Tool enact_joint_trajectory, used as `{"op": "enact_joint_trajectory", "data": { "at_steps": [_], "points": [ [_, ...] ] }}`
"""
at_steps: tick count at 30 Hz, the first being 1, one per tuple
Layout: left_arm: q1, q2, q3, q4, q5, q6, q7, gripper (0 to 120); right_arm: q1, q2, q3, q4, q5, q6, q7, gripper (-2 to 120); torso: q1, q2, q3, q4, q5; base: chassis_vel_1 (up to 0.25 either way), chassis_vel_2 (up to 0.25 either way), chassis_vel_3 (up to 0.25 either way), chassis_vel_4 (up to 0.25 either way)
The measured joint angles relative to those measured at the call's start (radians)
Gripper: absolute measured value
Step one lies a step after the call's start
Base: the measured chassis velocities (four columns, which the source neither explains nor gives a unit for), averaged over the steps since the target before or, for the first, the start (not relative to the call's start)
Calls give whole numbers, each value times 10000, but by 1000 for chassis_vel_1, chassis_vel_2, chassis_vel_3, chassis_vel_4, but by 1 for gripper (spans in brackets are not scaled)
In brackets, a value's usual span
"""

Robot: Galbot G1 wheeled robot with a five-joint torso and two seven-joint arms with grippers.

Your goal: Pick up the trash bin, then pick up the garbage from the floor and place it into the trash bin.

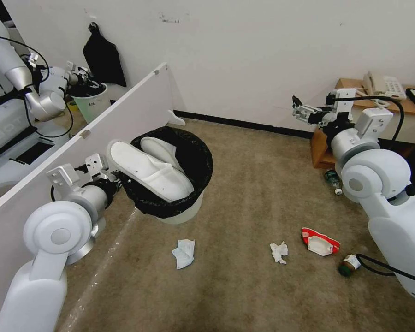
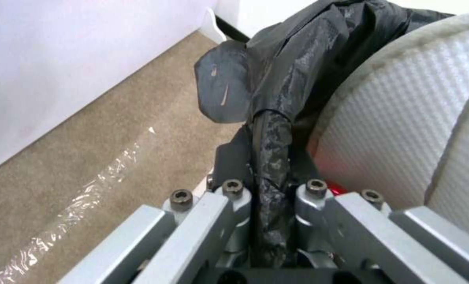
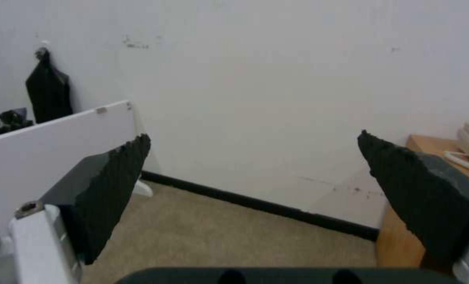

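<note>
Black-lined trash bin clamped in our left gripper jaws, we are holding right gripper jaws open, judging floor tissue next.

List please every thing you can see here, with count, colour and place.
trash bin: 1, white, black liner, held above carpet
slippers: 2, white, in bin
tissue: 1, white, carpet
face mask: 1, white, carpet
wrapper: 1, red-white, carpet
bottles: 2, one green, one brown, carpet right
telephone: 1, beige, wooden stand
left end effector: shut on bin rim
right end effector: open, raised, empty
</note>
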Motion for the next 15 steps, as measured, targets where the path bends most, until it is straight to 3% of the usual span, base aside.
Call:
{"op": "enact_joint_trajectory", "data": {
  "at_steps": [15],
  "points": [
    [107,24,-72,-103,-34,15,-34,4,95,135,-151,-143,-70,433,-174,100,0,0,0,1,-1,0,0,0,0]
  ]
}}
